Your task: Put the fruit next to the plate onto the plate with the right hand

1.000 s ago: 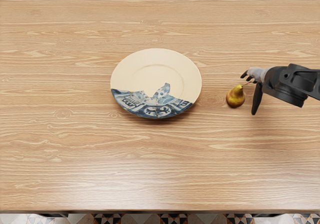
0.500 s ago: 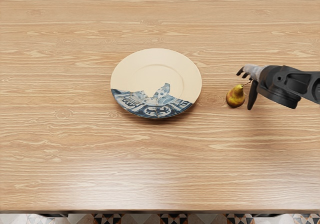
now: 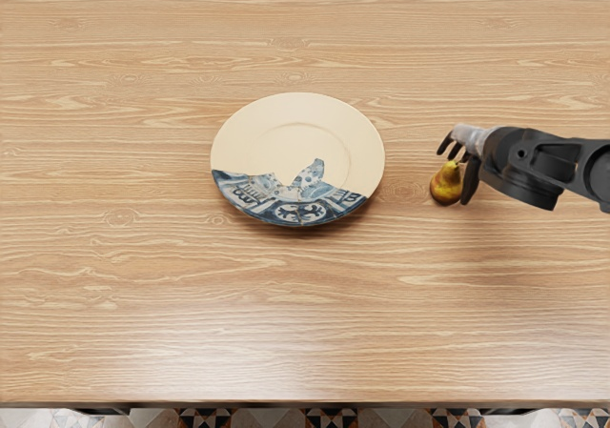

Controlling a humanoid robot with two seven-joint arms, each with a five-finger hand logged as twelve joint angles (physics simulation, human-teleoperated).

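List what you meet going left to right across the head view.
plate → pear → right hand, whose arm comes in from the right edge.

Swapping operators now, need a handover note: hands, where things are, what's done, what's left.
Right hand: open, fingers spread over the pear, no grasp visible. Left hand: out of view.
Pear stands on the table, right of the plate and apart from it. No fruit on the plate.
Done: reach to the pear.
Left: close fingers on it, lift, carry across, set it on the plate.
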